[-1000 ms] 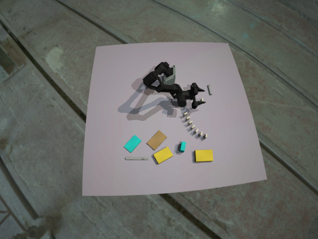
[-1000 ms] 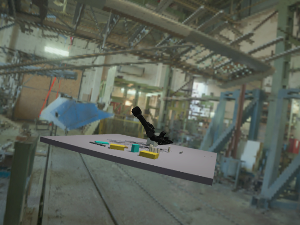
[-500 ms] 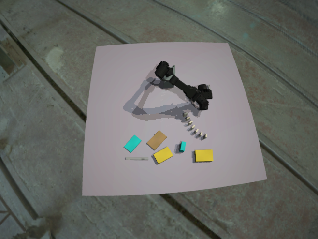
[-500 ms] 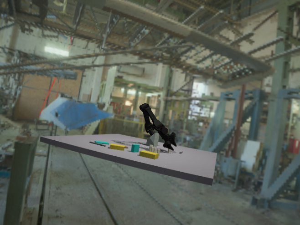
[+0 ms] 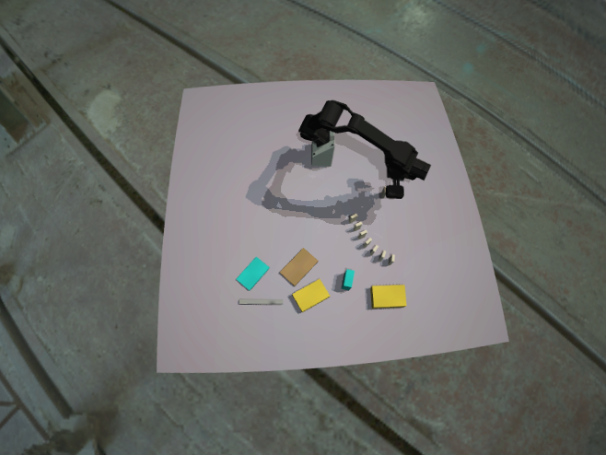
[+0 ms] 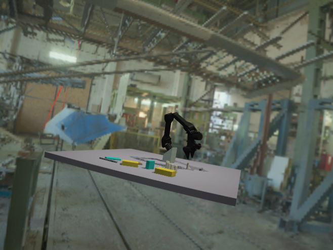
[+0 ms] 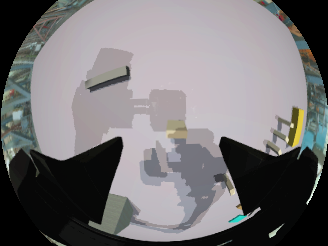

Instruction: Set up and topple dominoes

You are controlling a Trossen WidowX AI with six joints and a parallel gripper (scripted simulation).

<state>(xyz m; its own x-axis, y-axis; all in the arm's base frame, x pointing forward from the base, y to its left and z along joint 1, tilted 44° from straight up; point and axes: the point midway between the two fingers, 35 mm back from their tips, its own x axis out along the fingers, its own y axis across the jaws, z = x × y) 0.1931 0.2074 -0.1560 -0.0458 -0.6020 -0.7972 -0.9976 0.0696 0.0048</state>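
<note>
Several cream dominoes stand upright in a curved row [image 5: 367, 241]; part of it shows at the right of the wrist view, where one domino [image 7: 285, 121] stands near a yellow block. A single cream domino [image 6: 187, 166] [image 7: 177, 129] stands upright apart from the row, beyond its arm-side end, with a gap much wider than the row's spacing. In the top view it is mostly hidden by the arm. My gripper [image 6: 190, 157] [image 7: 173, 142] is open and empty, pointing down above the single domino. Its fingertips are hard to make out in the top view.
Two yellow blocks [image 5: 389, 296] [image 5: 311, 295], an upright teal block [image 5: 347, 279] [image 6: 150, 164], a flat teal block [image 5: 252, 273] and a brown block [image 5: 298, 266] lie beyond the row. One grey bar [image 5: 260, 301] is near them; another grey bar [image 7: 107, 78] lies near the single domino.
</note>
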